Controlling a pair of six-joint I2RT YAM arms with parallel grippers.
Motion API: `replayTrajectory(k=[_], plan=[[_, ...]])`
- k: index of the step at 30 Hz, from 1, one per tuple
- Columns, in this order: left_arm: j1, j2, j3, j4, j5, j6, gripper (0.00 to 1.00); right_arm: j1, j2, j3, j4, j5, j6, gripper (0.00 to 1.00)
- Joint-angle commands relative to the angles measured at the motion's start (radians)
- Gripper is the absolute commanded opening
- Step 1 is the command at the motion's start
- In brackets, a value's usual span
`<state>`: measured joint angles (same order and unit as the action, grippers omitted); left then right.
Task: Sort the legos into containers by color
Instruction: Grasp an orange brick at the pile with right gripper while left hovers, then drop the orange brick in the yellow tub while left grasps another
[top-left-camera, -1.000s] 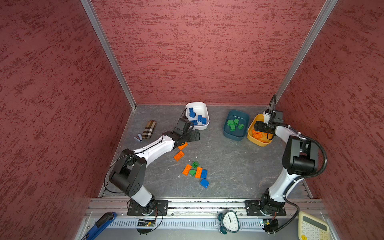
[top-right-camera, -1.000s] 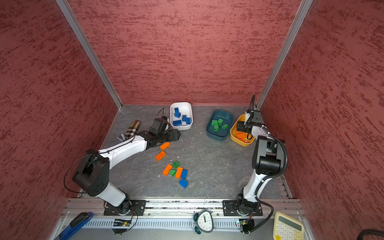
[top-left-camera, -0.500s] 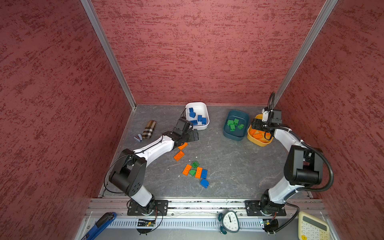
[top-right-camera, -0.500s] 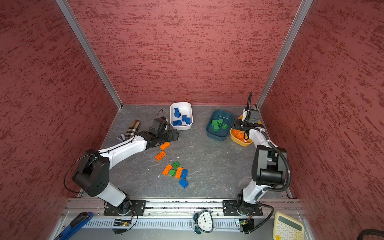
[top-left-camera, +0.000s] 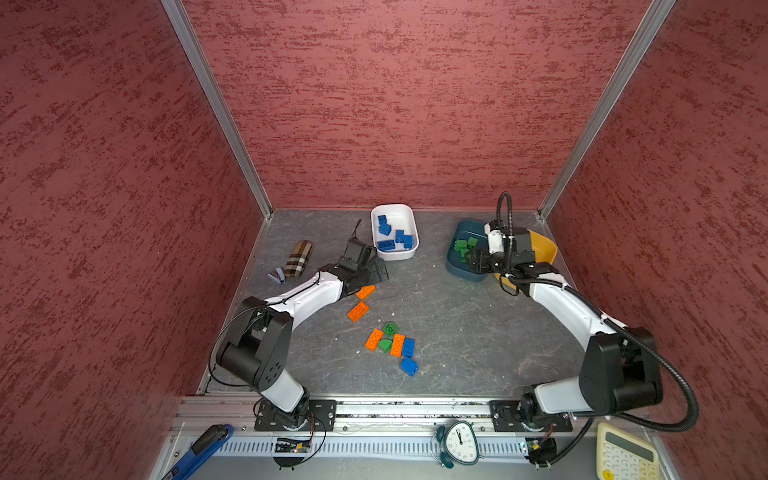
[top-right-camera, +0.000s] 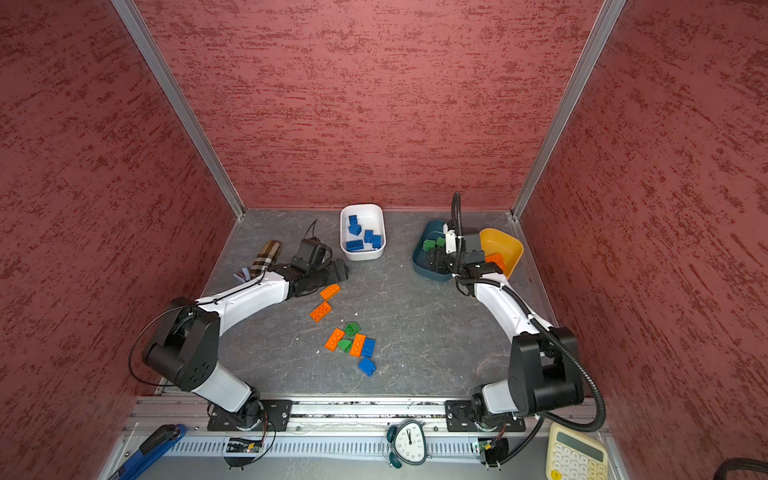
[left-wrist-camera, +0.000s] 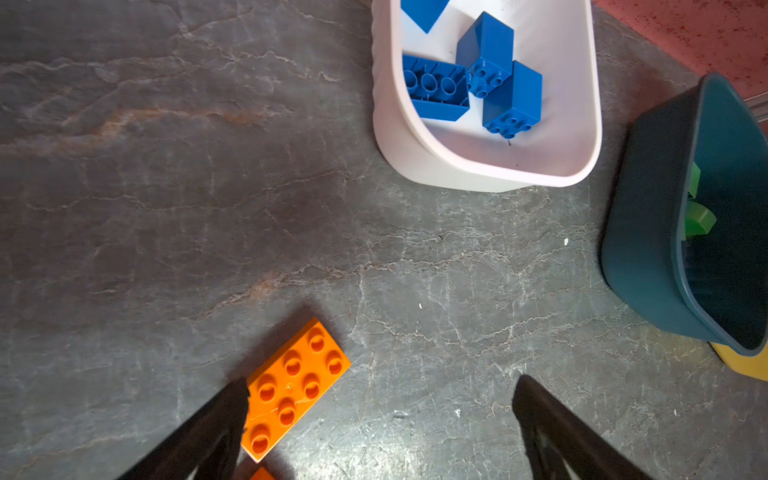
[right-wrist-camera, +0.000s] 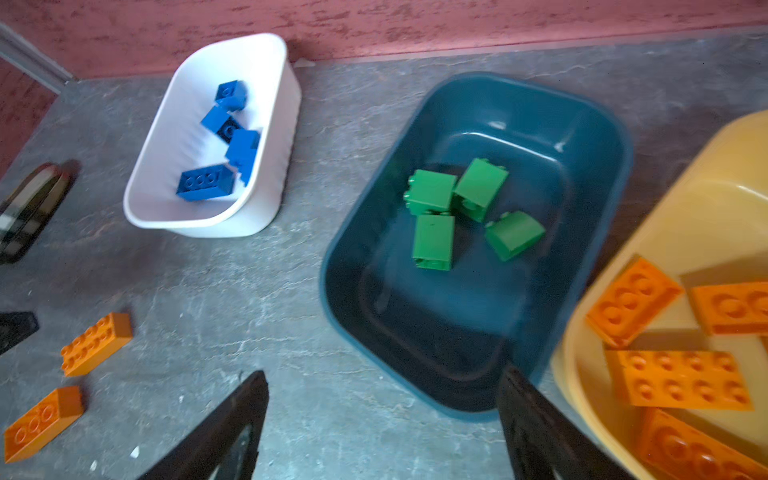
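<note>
In both top views the white bowl (top-left-camera: 395, 256) holds blue legos, the teal bowl (top-left-camera: 456, 270) green ones, the yellow bowl (top-left-camera: 545, 249) orange ones. Two orange bricks (top-left-camera: 365, 292) (top-left-camera: 358, 311) lie loose on the floor. A mixed cluster of orange, green and blue bricks (top-left-camera: 390, 343) sits nearer the front. My left gripper (left-wrist-camera: 382, 384) is open and low over the floor, one fingertip beside an orange brick (left-wrist-camera: 295, 386), nothing between the fingers. My right gripper (right-wrist-camera: 383, 372) is open and empty over the teal bowl's (right-wrist-camera: 332, 291) near end.
A plaid pouch (top-left-camera: 298, 258) and a small grey clip (top-left-camera: 276, 275) lie at the left. Red walls close in three sides. On the front rail side are a clock (top-left-camera: 457, 442), a calculator (top-left-camera: 623, 453) and a blue-handled tool (top-left-camera: 199, 449).
My right gripper has swung left from over the yellow bowl to the teal bowl's near end, empty. The left arm has hardly moved.
</note>
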<state>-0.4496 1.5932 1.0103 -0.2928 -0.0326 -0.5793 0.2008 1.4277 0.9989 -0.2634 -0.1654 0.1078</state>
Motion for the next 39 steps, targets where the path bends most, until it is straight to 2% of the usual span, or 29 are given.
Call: replayTrajectory(k=[1, 4, 9, 11, 16, 20, 24, 30, 31, 32, 33, 36, 39], plan=[[0.011, -0.043, -0.013, -0.017, -0.020, -0.037, 0.99, 0.111, -0.016, -0.017, -0.045, 0.046, -0.037, 0.87], [0.024, -0.054, -0.024, -0.032, -0.030, -0.069, 0.99, 0.227, -0.006, -0.024, -0.085, 0.007, -0.117, 0.87], [0.026, -0.054, -0.024, -0.112, -0.086, -0.129, 0.99, 0.452, 0.020, -0.060, -0.129, -0.149, -0.329, 0.87], [0.031, -0.055, -0.029, -0.125, -0.093, -0.143, 0.99, 0.510, 0.056, -0.068, -0.124, -0.190, -0.363, 0.87], [0.050, -0.067, -0.043, -0.161, -0.116, -0.178, 0.99, 0.631, 0.146, -0.050, -0.119, -0.206, -0.497, 0.86], [0.074, -0.094, -0.072, -0.172, -0.113, -0.189, 0.99, 0.683, 0.215, -0.012, -0.132, -0.211, -0.532, 0.86], [0.079, -0.126, -0.107, -0.170, -0.125, -0.195, 0.99, 0.715, 0.267, -0.018, -0.102, -0.107, -0.529, 0.89], [0.087, -0.152, -0.144, -0.157, -0.127, -0.208, 0.99, 0.765, 0.334, 0.008, -0.083, -0.079, -0.533, 0.90], [0.088, -0.154, -0.150, -0.155, -0.127, -0.208, 0.99, 0.773, 0.346, 0.012, -0.078, -0.070, -0.531, 0.92], [0.090, -0.156, -0.155, -0.154, -0.127, -0.210, 0.99, 0.778, 0.356, 0.016, -0.076, -0.063, -0.530, 0.98], [0.091, -0.160, -0.159, -0.151, -0.126, -0.210, 0.99, 0.781, 0.366, 0.019, -0.076, -0.061, -0.527, 0.99], [0.094, -0.166, -0.171, -0.149, -0.125, -0.209, 0.99, 0.784, 0.386, 0.020, -0.072, -0.036, -0.518, 0.97], [0.097, -0.169, -0.177, -0.152, -0.126, -0.208, 0.99, 0.784, 0.389, 0.015, -0.084, 0.014, -0.526, 0.89]])
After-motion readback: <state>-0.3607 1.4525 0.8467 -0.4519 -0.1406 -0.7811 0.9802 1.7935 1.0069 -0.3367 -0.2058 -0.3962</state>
